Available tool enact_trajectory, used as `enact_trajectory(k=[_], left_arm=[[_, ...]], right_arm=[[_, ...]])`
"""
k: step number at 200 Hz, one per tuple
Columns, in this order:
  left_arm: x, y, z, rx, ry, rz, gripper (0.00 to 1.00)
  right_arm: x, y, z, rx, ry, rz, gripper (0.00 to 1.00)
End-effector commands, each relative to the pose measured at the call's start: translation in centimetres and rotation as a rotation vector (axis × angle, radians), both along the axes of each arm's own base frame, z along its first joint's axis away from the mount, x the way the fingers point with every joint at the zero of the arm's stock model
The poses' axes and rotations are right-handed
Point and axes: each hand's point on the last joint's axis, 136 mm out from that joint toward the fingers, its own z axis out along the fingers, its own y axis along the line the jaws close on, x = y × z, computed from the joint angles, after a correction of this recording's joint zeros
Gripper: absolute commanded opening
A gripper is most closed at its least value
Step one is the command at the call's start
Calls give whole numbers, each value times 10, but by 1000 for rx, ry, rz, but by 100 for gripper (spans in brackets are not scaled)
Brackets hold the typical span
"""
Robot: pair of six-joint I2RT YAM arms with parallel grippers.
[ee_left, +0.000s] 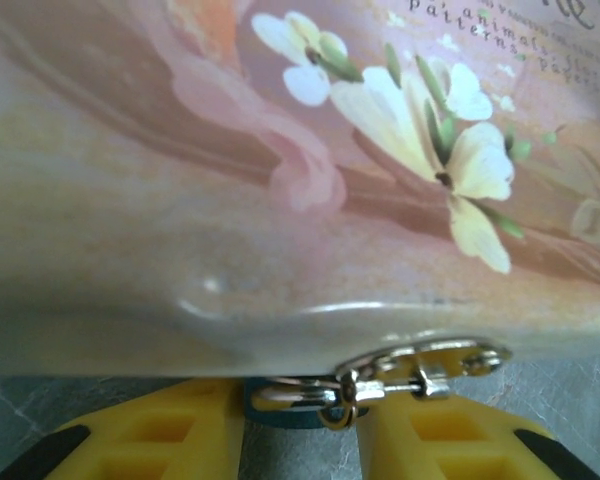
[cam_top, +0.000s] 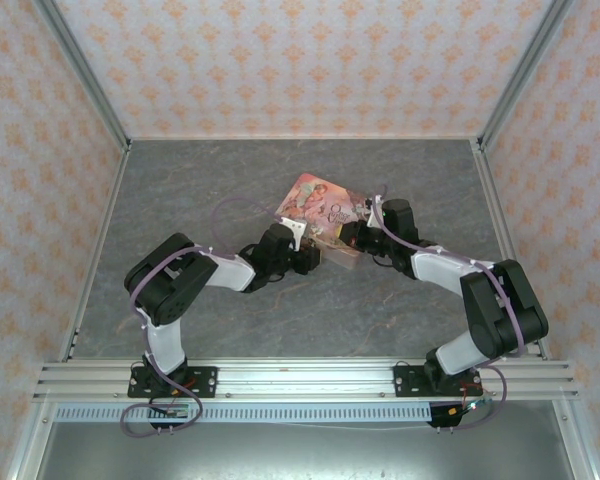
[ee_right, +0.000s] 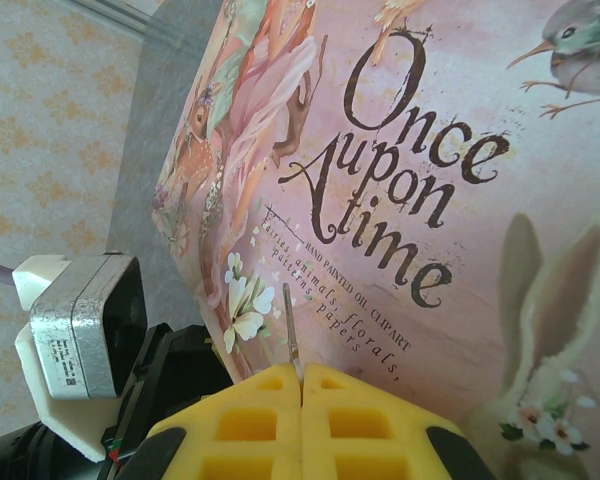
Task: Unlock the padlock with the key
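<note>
Left hand [ee_left: 300,432] straddles the padlock [ee_left: 276,413], narrowly parted, grip uncertain.
Right hand [ee_right: 302,385], clamped on the key [ee_right: 293,335], aims its shaft toward the tin [ee_right: 430,150].

surface: grey marbled tabletop [cam_top: 180,200] | on it: pink floral tin [cam_top: 318,203] lettered "Once Upon a Time" | place: just ahead of left gripper [ee_left: 300,445], close before right gripper [ee_right: 302,400]

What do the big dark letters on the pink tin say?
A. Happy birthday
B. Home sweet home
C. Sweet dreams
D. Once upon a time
D: in the right wrist view, the tin carries "Once upon a time" in large dark script across its pink lid.
</note>
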Motion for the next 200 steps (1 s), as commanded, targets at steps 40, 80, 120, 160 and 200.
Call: enact_trajectory(k=[40, 80, 120, 160, 200], left_arm=[[7, -5, 25, -37, -54, 20, 26], [1, -1, 36, -65, -26, 49, 26], [-9, 4, 50, -101, 56, 110, 26], [-19, 8, 69, -141, 162, 158, 24], [-26, 10, 92, -168, 237, 192, 20]], right_arm=[[-7, -5, -6, -35, 28, -3, 0], [-2, -8, 26, -40, -73, -15, 0], [-24, -21, 47, -82, -202, -7, 0], [-66, -24, 56, -148, -323, 97, 0], [-99, -16, 49, -183, -344, 201, 0]])
